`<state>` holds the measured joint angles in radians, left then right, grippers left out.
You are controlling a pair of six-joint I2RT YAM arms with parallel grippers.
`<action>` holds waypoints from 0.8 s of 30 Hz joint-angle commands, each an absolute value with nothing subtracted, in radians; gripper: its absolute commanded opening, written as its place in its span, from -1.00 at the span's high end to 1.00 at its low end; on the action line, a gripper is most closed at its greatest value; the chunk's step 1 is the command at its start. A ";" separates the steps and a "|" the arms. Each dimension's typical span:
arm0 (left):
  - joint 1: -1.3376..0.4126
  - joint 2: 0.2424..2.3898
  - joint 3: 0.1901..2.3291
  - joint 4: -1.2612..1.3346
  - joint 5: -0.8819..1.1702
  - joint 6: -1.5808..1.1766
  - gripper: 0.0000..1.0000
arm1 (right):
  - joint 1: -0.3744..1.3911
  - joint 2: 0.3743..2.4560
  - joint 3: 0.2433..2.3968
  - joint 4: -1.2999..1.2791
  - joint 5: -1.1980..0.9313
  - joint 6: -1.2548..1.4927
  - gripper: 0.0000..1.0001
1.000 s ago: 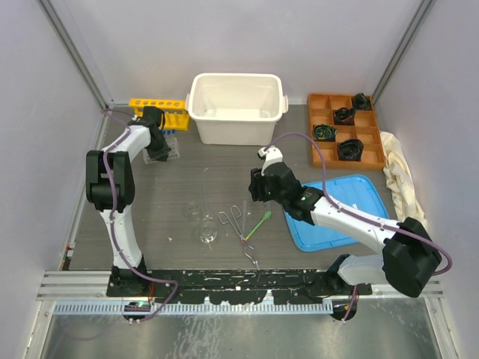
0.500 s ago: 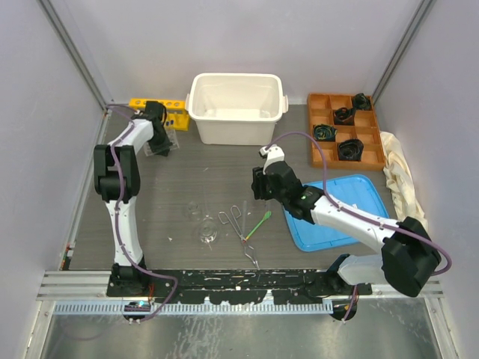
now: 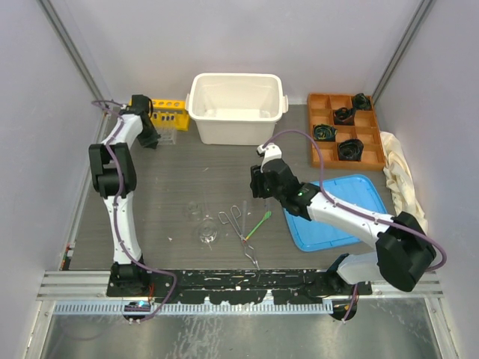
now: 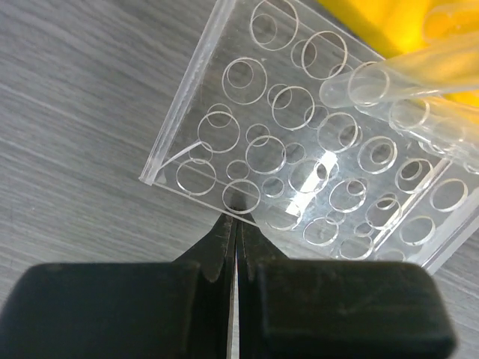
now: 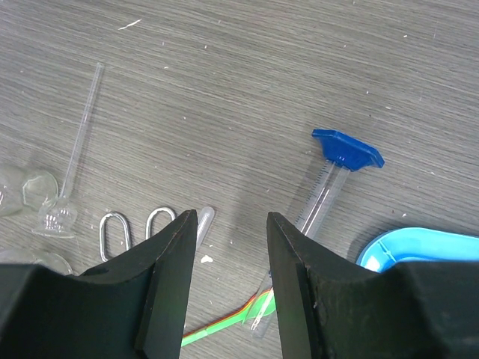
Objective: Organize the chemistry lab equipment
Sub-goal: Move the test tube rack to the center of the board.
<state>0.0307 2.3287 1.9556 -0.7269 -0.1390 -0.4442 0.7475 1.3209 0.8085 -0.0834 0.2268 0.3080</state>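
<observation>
"Where do your two arms stand?"
"Your left gripper [image 4: 236, 218], jaws pressed together, points its tips at the edge of the clear plastic rack [image 4: 299, 142], beside the yellow rack [image 3: 171, 111] in the worktop's far left corner"
"And the right?"
"Your right gripper [image 5: 230, 221], jaws apart and gripping nothing, hangs over mid-worktop; the blue-based cylinder [image 5: 346, 148] lies on its side just beside it, near the green spatula [image 5: 224, 321]

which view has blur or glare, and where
Left wrist: the yellow rack is a bright blur top right, the clear plastic rack shows pale reflections. Right wrist: table grain crisp, the right gripper dark up close. Top external: even light, the glass flasks barely show.
</observation>
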 commanded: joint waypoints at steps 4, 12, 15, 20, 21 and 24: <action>0.028 2.389 2.078 -0.728 -0.120 -0.437 1.00 | 0.735 1.332 0.860 -0.047 0.245 0.295 0.04; 0.028 2.400 2.118 -0.773 -0.084 -0.469 1.00 | 0.727 1.336 0.883 -0.073 0.244 0.292 0.03; 0.028 2.322 2.005 -0.766 -0.089 -0.491 0.90 | 0.727 1.323 0.912 -0.120 0.230 0.286 0.01; 0.024 2.070 1.745 -0.693 0.009 -0.552 0.54 | 0.726 1.310 1.060 -0.302 0.176 0.276 -0.06; 0.018 2.013 1.691 -0.671 0.033 -0.561 0.49 | 0.727 1.308 1.098 -0.363 0.175 0.275 -0.08; -0.024 1.841 1.591 -0.608 0.103 -0.549 0.40 | 0.727 1.297 1.217 -0.472 0.197 0.272 -0.17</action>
